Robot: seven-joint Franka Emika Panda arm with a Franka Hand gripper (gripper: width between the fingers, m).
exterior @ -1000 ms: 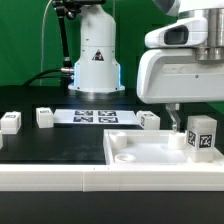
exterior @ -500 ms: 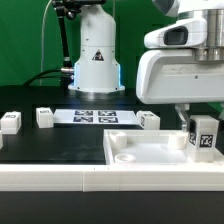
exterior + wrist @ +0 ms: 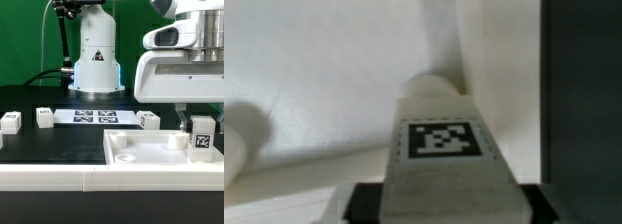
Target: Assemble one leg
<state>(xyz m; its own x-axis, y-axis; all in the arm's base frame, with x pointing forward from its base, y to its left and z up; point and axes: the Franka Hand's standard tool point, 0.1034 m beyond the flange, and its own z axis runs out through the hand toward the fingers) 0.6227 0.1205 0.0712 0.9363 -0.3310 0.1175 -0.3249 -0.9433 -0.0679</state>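
Note:
My gripper [image 3: 201,118] is shut on a white leg [image 3: 202,136] with a black-and-white tag on its face, at the exterior view's right. The leg hangs upright over the front right corner of the large white plate [image 3: 150,160], with its lower end down at the plate there. In the wrist view the leg [image 3: 441,150] stands between my two dark fingers [image 3: 361,203], tag facing the camera, over the plate's white surface [image 3: 313,70]. Whether the leg's end touches the plate cannot be told.
Three more white legs lie on the black table: one [image 3: 10,122] at the far left, one [image 3: 44,117] beside it, one [image 3: 148,120] behind the plate. The marker board [image 3: 94,116] lies flat in the middle. The robot base [image 3: 96,60] stands behind it.
The gripper has closed on the leg.

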